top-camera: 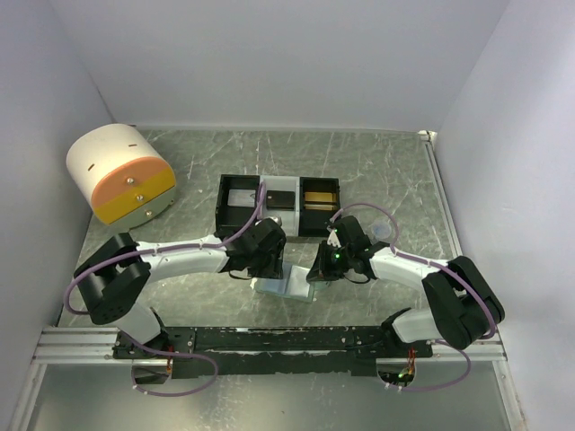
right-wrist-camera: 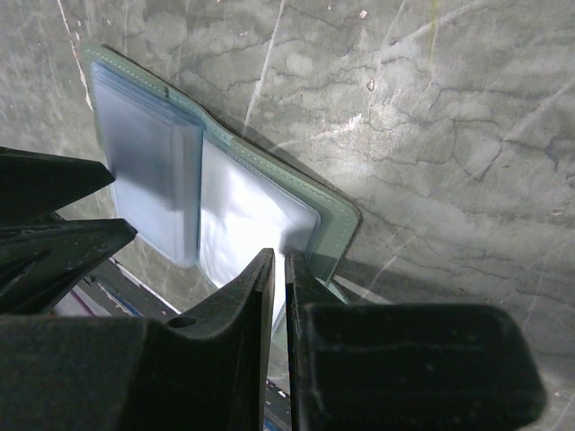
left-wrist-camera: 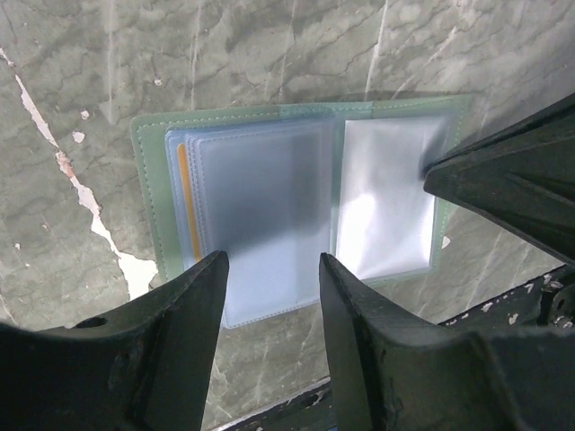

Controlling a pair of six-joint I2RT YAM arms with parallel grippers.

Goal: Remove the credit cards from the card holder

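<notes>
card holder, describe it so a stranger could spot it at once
On the grey marbled table, look just on the near side of the black-and-white tray. The card holder lies open between the left gripper and right gripper: flat, sage-green rim, clear plastic sleeves, unlike the boxy tray.

This looks like a robotics laboratory cell rather than a home or a shop: plain white walls (top-camera: 269, 54) close in a grey-green marbled tabletop (top-camera: 395, 180) on three sides. Along the lower edge of the top view, a metal rail (top-camera: 81, 346) carries a left arm (top-camera: 180, 256) and a right arm (top-camera: 409, 267), with purple cables (top-camera: 70, 292) looping from them. Only a few test objects are set out, a white and orange cylinder (top-camera: 117, 171) at the upper left and a black-and-white tray (top-camera: 221, 202) in the middle.
</notes>
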